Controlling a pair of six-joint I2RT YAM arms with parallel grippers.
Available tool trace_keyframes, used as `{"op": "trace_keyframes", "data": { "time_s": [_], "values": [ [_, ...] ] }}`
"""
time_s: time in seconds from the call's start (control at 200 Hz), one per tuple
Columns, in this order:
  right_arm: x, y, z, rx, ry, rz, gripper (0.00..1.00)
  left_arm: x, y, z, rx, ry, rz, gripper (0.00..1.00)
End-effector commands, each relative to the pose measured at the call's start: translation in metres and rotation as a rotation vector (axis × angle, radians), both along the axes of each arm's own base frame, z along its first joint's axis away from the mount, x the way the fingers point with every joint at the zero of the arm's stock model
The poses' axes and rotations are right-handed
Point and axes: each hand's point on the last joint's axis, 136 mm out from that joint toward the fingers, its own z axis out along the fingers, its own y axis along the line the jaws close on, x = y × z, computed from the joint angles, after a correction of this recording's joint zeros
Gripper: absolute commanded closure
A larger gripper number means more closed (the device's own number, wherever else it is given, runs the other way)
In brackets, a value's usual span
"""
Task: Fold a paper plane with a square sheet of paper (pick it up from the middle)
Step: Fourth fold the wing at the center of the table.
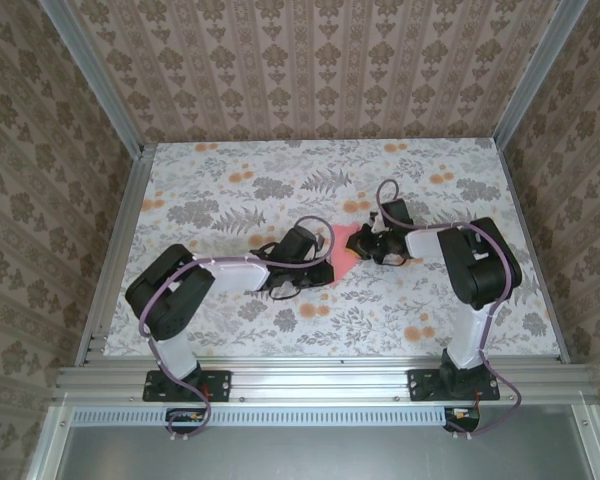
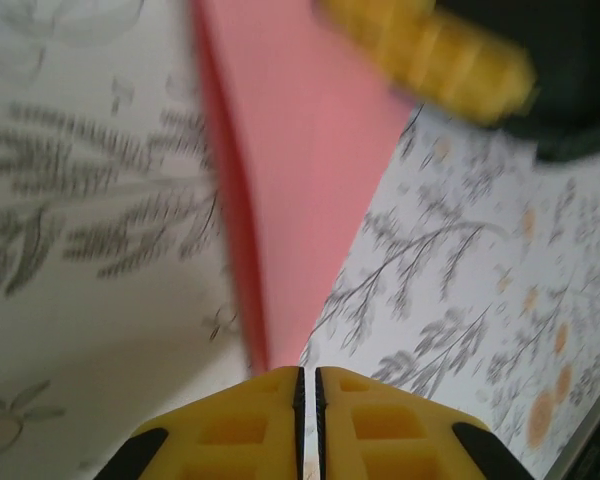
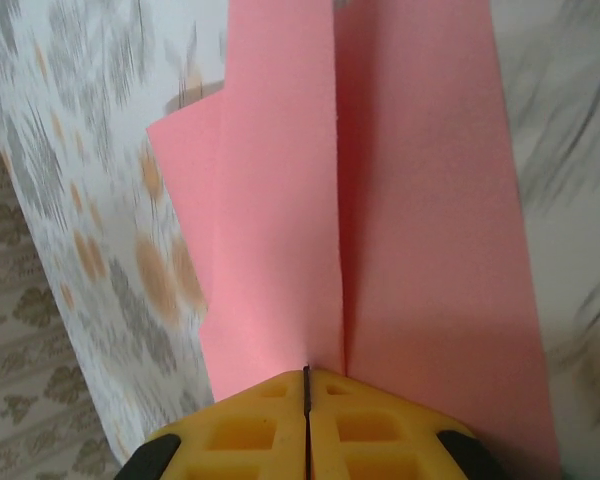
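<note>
The pink-red paper is folded into a slim pointed paper plane [image 1: 342, 245] with a lengthwise crease, and it lies between my two grippers at mid-table. My right gripper [image 3: 307, 370] is shut on the wide end of the paper plane [image 3: 420, 200], right on its centre crease, with folded layers fanning out on both sides. In the left wrist view the paper plane [image 2: 300, 180] narrows to a tip that ends at my left gripper [image 2: 307, 372]. Those jaws stand a thin slit apart, and bare tablecloth shows through the slit. The right gripper's yellow finger [image 2: 430, 50] shows at the far end.
The table [image 1: 230, 200] wears a floral cloth with grey leaves and small orange flower prints [image 1: 416, 331]. Patterned walls and aluminium posts [image 1: 528, 80] close in the back and sides. Both arms [image 1: 230, 272] [image 1: 475, 255] reach inward toward the centre.
</note>
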Motion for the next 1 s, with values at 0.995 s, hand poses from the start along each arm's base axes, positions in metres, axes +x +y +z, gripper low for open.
{"op": "trace_keyframes", "data": {
  "time_s": [0.995],
  "values": [
    [0.005,0.009,-0.004,-0.102,-0.002,0.089,0.91,-0.020,0.015,-0.063,0.222,0.172,-0.067,1.00]
  ]
}}
